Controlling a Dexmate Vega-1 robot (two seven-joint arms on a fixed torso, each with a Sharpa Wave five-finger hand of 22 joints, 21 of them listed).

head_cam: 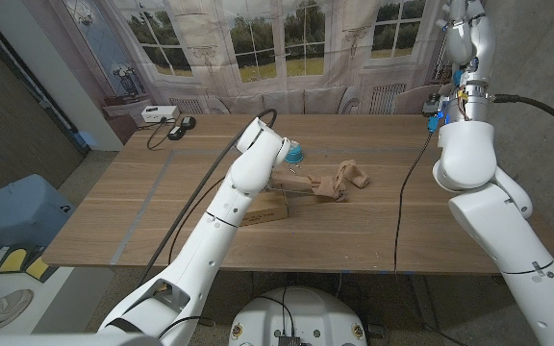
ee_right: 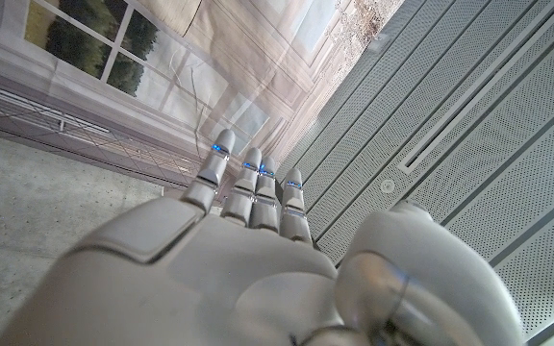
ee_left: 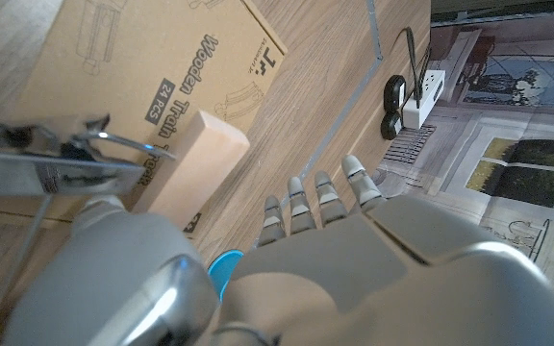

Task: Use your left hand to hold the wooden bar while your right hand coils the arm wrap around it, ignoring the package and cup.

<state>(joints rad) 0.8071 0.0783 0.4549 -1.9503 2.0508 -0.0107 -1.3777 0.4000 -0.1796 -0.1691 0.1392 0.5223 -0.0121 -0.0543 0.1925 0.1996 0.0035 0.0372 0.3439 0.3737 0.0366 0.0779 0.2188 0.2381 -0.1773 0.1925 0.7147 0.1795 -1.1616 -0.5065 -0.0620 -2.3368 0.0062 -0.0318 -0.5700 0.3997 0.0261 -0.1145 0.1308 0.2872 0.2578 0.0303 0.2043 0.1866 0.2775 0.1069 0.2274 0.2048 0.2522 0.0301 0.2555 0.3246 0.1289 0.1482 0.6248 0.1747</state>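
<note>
One wooden bar (ee_left: pixel 196 168), one arm wrap (head_cam: pixel 342 179)

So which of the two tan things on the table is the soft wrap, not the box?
The crumpled arm wrap, the rightmost tan item; the package is flat, printed cardboard beneath the left arm.

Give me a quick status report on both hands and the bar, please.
Left robot hand open over the table, holding nothing. Right robot hand open, raised away from the table. Wooden bar lies on the package, arm wrap uncoiled beside.
</note>
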